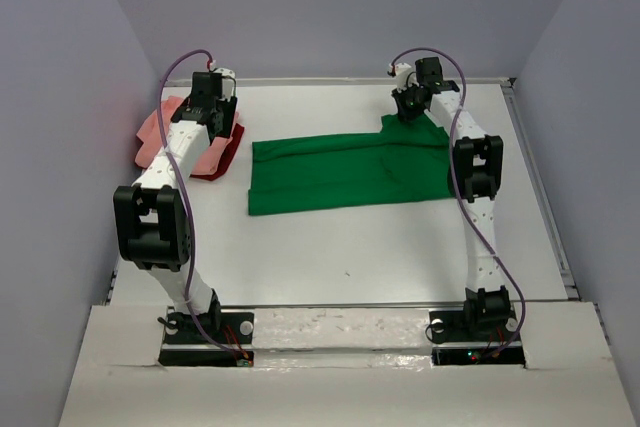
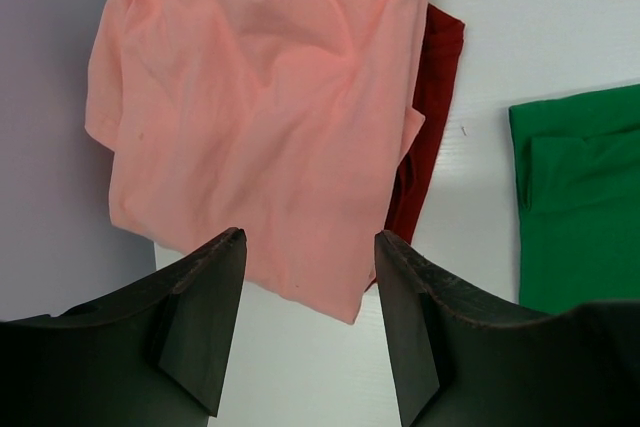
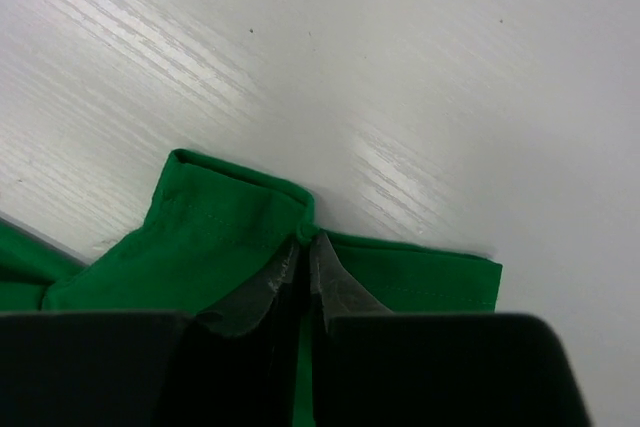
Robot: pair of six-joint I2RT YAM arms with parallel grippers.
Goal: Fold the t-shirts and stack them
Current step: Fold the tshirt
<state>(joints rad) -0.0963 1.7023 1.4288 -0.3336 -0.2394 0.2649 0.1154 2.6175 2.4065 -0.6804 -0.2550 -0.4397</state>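
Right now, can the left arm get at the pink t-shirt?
Probably yes. The left fingers hang open right above the pink t-shirt, with nothing between them and the cloth. It lies on top of the dark red cloth, so its upper face is free.

1. The spread t-shirt [image 1: 345, 175] lies mid-tabletop [image 1: 380, 257], reaching toward the far right.
2. The folded t-shirt [image 2: 260, 117] sits at far left, apart from it.
3. Another cloth [image 2: 435, 97] lies under the folded t-shirt, sticking out toward the spread t-shirt.
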